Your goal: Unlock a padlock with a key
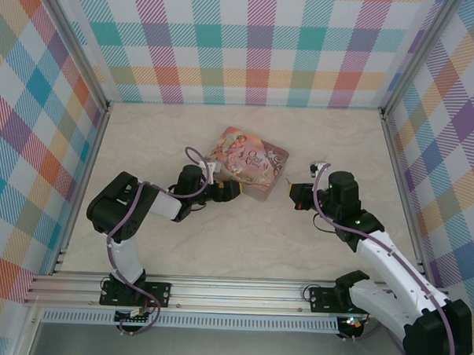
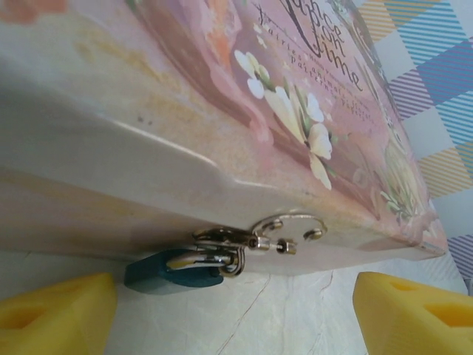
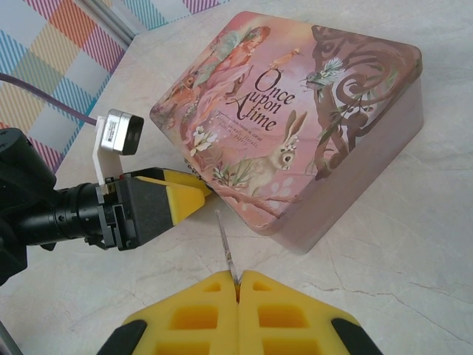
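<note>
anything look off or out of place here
Nothing spilled or broken. The tin sits skewed to the table edges, and the padlock lies tipped sideways at its clasp rather than hanging straight. The key juts from the shut right gripper.

Tin [image 3: 244, 118] reads "Once upon a time".

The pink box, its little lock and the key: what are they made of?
The tin is likely thin sheet metal with a glossy printed picture; light glints along its rounded edge. The padlock has a blue painted or coated body, its material unclear, and a shiny silver metal shackle. The key looks like thin bare grey metal, faintly shiny.
</note>
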